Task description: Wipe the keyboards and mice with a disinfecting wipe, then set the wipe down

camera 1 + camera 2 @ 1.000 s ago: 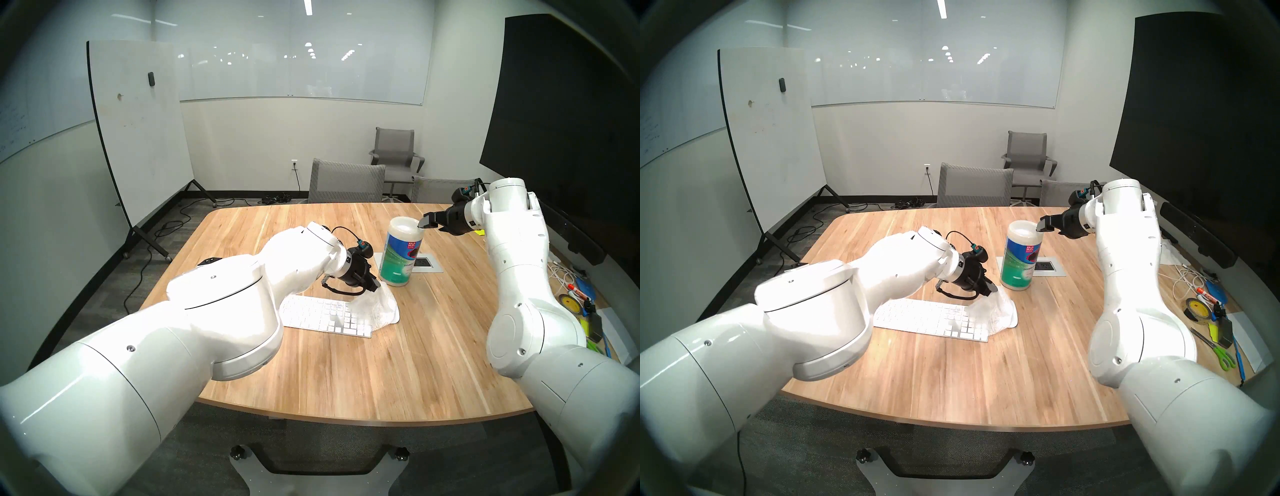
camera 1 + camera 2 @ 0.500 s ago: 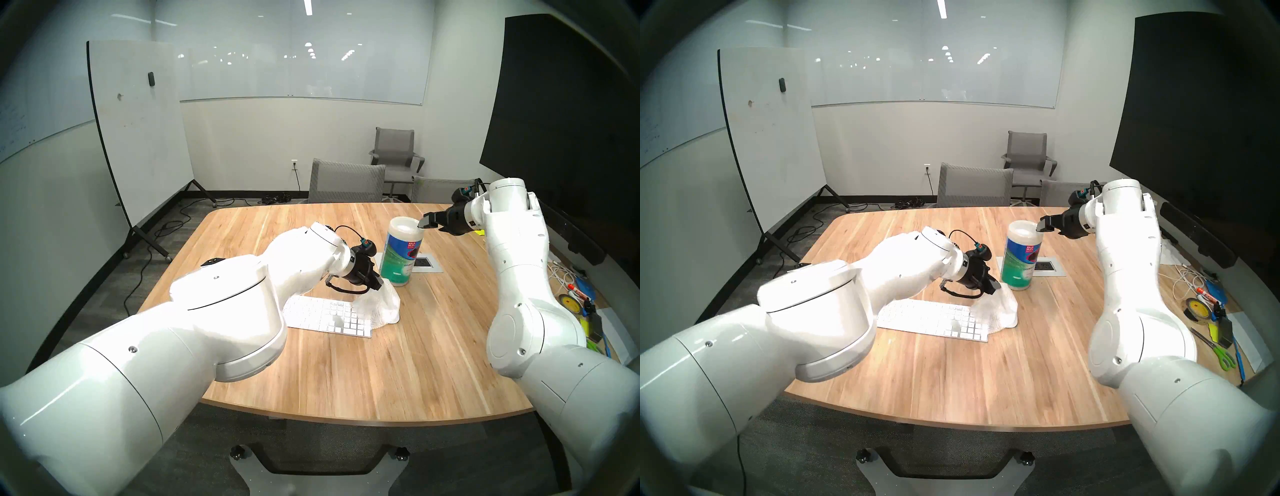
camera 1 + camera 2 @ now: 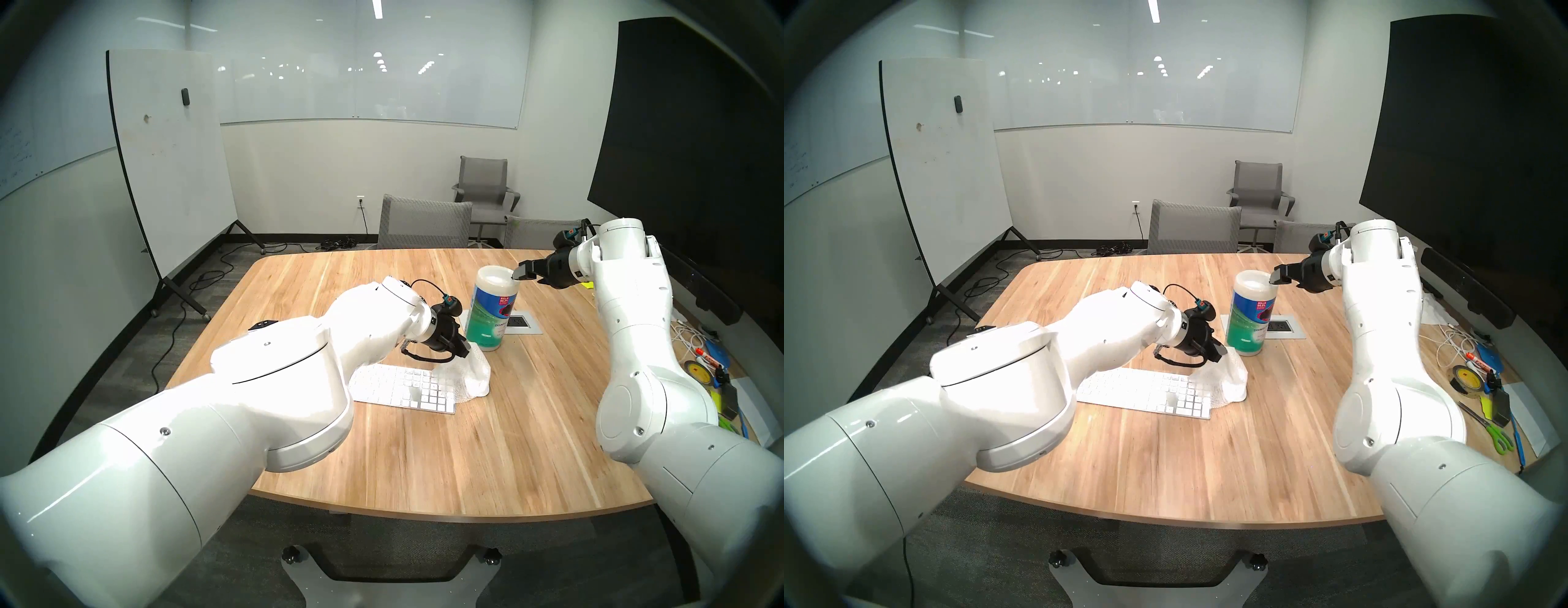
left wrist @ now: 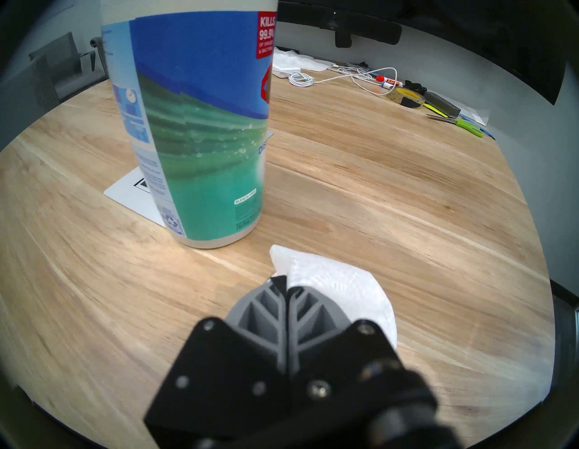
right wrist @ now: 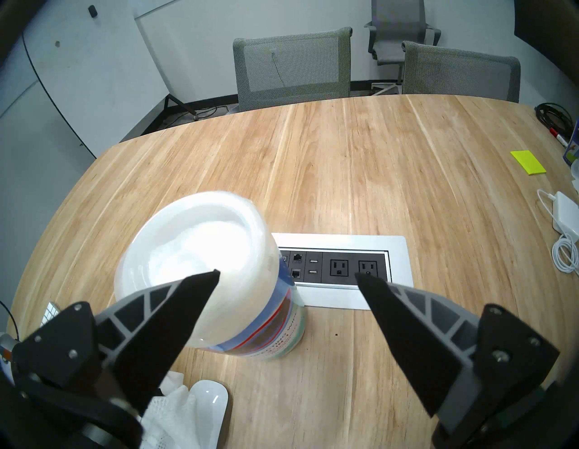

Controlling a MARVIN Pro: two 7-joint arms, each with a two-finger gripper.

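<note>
The white keyboard [image 3: 399, 388] [image 3: 1136, 388] lies mid-table. The quilted white wipe [image 3: 462, 375] [image 3: 1225, 378] [image 4: 344, 282] drapes from my left gripper [image 3: 465, 350] [image 3: 1221, 354] [image 4: 283, 279] over the keyboard's right end. That gripper is shut on the wipe's top edge, just in front of the canister's base. The glossy white mouse [image 5: 208, 404] shows only in the right wrist view, beside the wipe [image 5: 169, 410] and partly under it. My right gripper [image 3: 524, 271] [image 3: 1280, 274] [image 5: 286, 274] hangs open at the canister's top rim, holding nothing.
The wipe canister [image 3: 490, 314] [image 4: 200, 125] stands upright by a recessed power outlet panel [image 3: 524, 325] [image 5: 340, 269]. Tape roll [image 3: 1465, 378], scissors [image 3: 1496, 437], a marker and white cables [image 3: 1452, 344] crowd the table's right edge. Grey chairs [image 3: 424, 223] sit at the far edge.
My left gripper has moved slightly back and right toward the canister, pulling the wipe up and bunching it. The right arm has not moved.
</note>
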